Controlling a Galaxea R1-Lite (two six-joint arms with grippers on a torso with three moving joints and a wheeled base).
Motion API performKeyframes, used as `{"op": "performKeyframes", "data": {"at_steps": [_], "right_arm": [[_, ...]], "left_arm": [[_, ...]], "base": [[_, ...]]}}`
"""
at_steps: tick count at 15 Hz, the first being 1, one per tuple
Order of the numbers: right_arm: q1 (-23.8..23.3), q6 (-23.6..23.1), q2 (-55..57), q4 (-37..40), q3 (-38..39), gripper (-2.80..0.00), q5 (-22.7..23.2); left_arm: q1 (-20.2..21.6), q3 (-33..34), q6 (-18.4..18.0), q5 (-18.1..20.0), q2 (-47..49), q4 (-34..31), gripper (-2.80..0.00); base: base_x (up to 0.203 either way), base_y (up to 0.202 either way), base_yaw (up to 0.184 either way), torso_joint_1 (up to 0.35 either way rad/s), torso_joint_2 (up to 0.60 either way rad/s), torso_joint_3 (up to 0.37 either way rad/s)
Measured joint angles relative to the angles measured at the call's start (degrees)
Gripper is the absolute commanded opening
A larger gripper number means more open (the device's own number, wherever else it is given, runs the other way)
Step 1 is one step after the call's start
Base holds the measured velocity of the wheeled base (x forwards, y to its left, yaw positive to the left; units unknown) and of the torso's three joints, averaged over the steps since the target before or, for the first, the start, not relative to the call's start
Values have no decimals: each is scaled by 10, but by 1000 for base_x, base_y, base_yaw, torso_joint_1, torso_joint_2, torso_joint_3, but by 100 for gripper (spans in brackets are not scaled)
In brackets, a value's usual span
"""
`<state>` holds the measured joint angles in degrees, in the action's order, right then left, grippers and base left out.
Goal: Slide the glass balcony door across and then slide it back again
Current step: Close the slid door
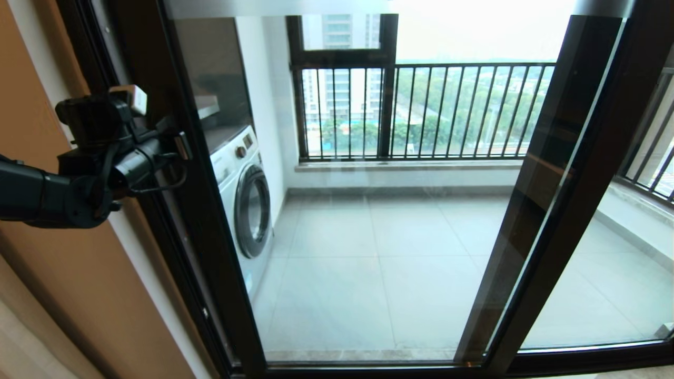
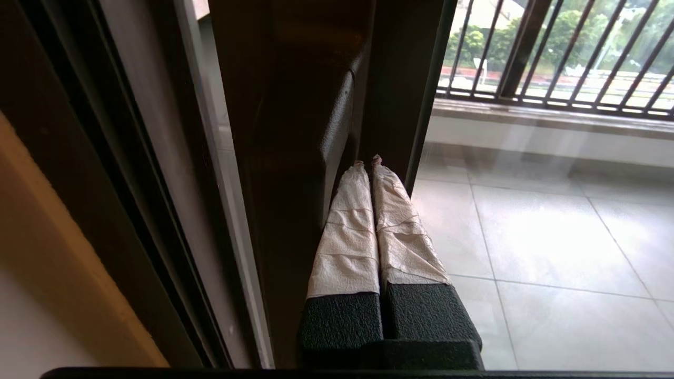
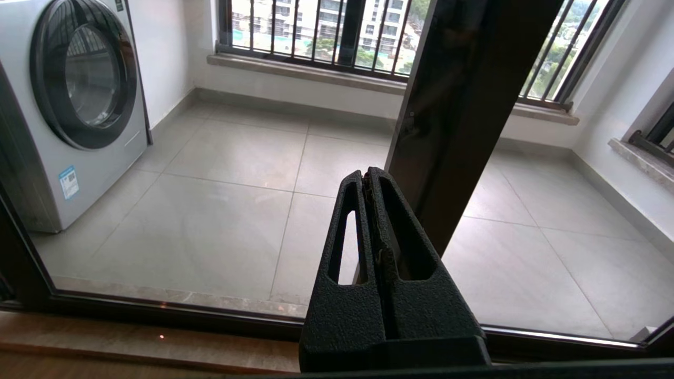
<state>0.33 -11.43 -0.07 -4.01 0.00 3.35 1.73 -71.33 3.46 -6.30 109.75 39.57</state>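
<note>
The glass balcony door (image 1: 368,237) fills the head view, its dark left upright (image 1: 195,200) standing close to the wall-side frame. My left gripper (image 1: 175,146) is up at that upright. In the left wrist view it (image 2: 368,161) is shut, with nothing between its tape-wrapped fingers (image 2: 347,226). They lie alongside the chunky dark handle (image 2: 337,131), tips against the upright. My right gripper (image 3: 367,176) is out of the head view. It is shut and empty, low in front of the glass, near another dark upright (image 3: 463,105).
A white washing machine (image 1: 247,205) stands behind the glass at the left. The black-barred railing window (image 1: 421,110) closes the balcony's far side. A dark bottom track (image 3: 158,310) runs along the floor, and a tan wall (image 1: 52,295) is to my left.
</note>
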Motion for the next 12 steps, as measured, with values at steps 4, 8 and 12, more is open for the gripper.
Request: {"op": "performKeyframes", "data": {"at_steps": [4, 8, 12], "right_arm": [[0, 0, 0, 0, 0, -280, 0], [0, 0, 0, 0, 0, -280, 0], [0, 0, 0, 0, 0, -280, 0]], "left_arm": [[39, -1, -1, 18, 0, 1, -280], [79, -4, -3, 37, 2, 2, -280], [110, -8, -4, 57, 10, 2, -280]], "base": [[0, 0, 0, 0, 0, 0], [0, 0, 0, 0, 0, 0], [0, 0, 0, 0, 0, 0]]}}
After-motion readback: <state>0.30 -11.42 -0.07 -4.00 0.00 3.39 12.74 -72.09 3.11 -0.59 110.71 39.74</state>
